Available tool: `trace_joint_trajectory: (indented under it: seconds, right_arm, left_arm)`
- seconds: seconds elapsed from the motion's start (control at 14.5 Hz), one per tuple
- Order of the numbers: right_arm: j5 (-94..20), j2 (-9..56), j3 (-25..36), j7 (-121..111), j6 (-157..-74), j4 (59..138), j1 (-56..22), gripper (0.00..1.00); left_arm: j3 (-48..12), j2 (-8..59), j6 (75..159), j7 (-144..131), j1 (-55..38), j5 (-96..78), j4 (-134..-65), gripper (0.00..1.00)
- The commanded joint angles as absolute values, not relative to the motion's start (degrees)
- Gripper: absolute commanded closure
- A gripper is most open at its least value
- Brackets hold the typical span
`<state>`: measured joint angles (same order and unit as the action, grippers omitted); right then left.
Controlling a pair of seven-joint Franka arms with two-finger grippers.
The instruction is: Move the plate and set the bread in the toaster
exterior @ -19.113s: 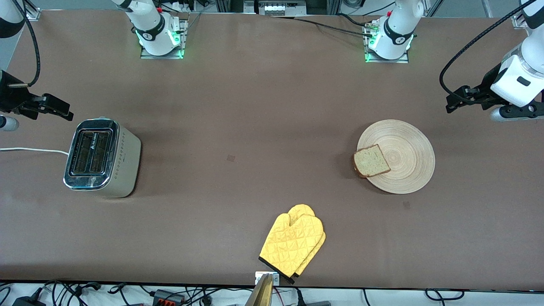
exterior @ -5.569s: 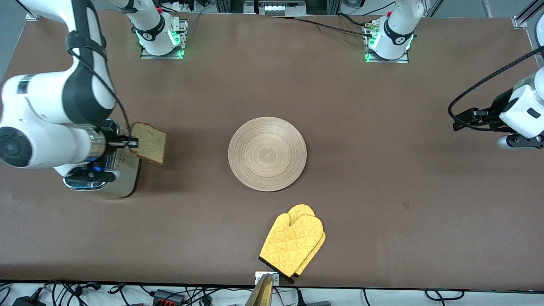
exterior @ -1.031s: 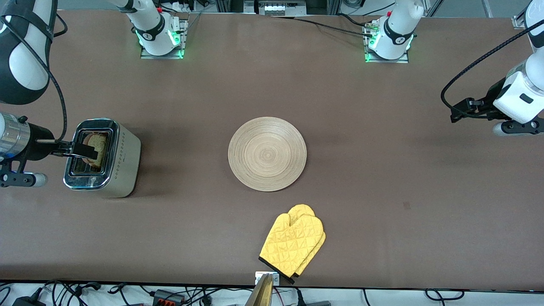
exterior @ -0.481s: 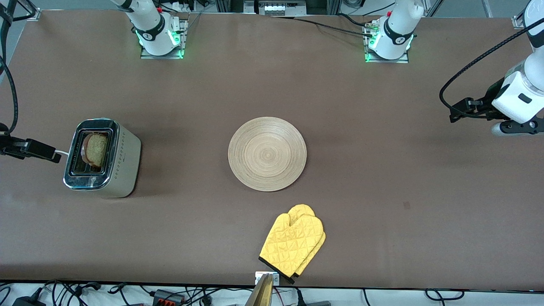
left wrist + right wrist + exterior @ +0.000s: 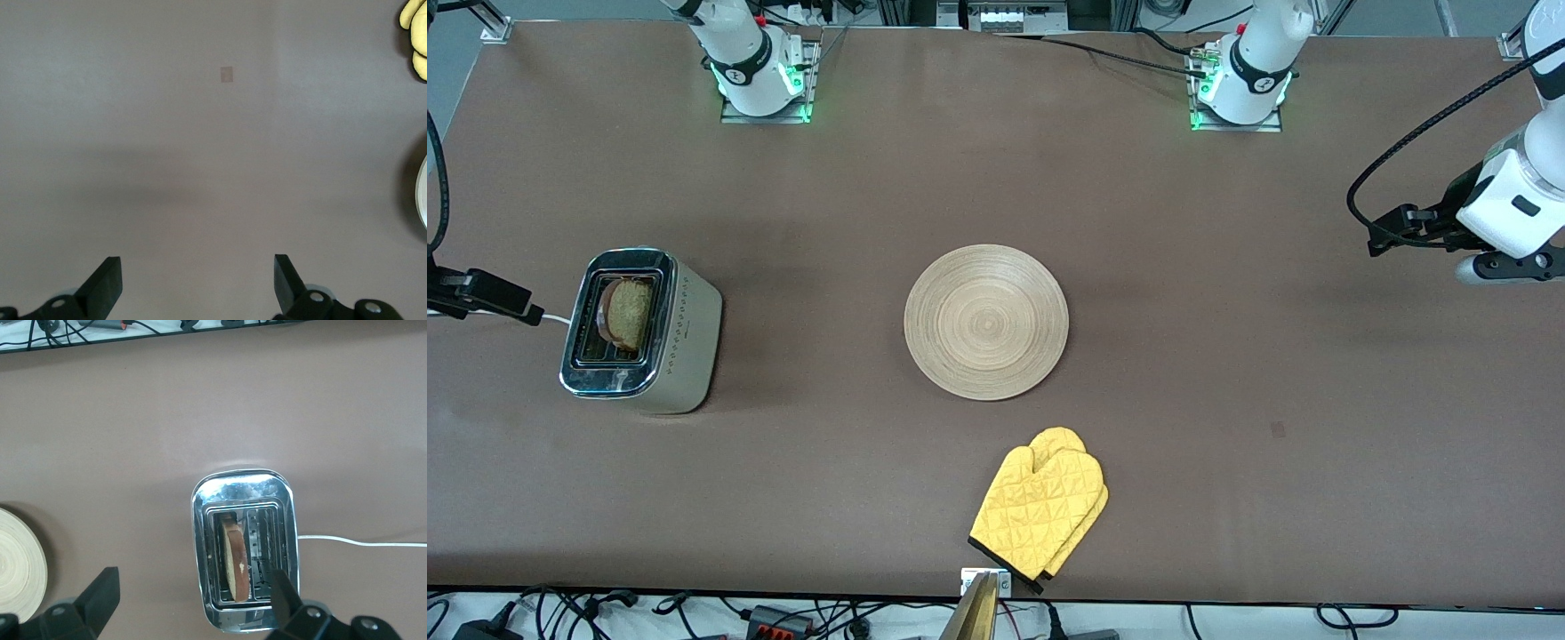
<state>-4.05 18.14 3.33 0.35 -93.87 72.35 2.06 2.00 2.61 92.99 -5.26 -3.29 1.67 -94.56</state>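
Start at the right arm's end of the worktop (image 5: 996, 178). Your right tool (image 5: 190, 597) is empty with its fingers spread wide, and it hangs high above the boxy cream toaster with the chrome top (image 5: 640, 331).

The square slice of speckled tan bread with the dark crust (image 5: 628, 313) stands on edge in one slot, its upper part sticking out. Since the tool let go, it has not shifted, so I judge the bread step done.

Next, at mid-worktop, the large round light-wood plate (image 5: 986, 322) lies bare, well apart from the toaster, just where it was seconds ago. That step also looks complete.

Nearer the front camera than the plate sits a yellow quilted oven mitt (image 5: 1040, 508), untouched.

At the other end, your left tool (image 5: 197, 283) waits over bare worktop, fingers wide apart and holding nothing.
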Motion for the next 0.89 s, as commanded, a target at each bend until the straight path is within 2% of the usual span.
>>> trace_joint_trajectory:
  seconds: [0.0,0.21,0.55,0.83]
  right_arm:
    - [-3.2,15.8,1.7,-0.1,-94.5,74.9,3.5,0.00]
    - [-2.2,12.9,1.7,-0.3,-94.4,78.9,3.4,0.00]
    - [-0.7,4.9,1.6,-1.2,-96.7,90.5,2.9,0.00]
    - [-0.5,3.2,1.6,-1.9,-96.8,93.6,2.9,0.00]
  left_arm:
    - [2.4,2.1,92.4,-4.5,-3.4,0.5,-94.7,0.00]
    - [2.3,2.1,92.4,-4.5,-3.4,0.5,-94.7,0.00]
    - [2.3,2.1,92.4,-4.5,-3.4,0.5,-94.7,0.00]
    - [2.3,2.1,92.4,-4.5,-3.4,0.5,-94.7,0.00]
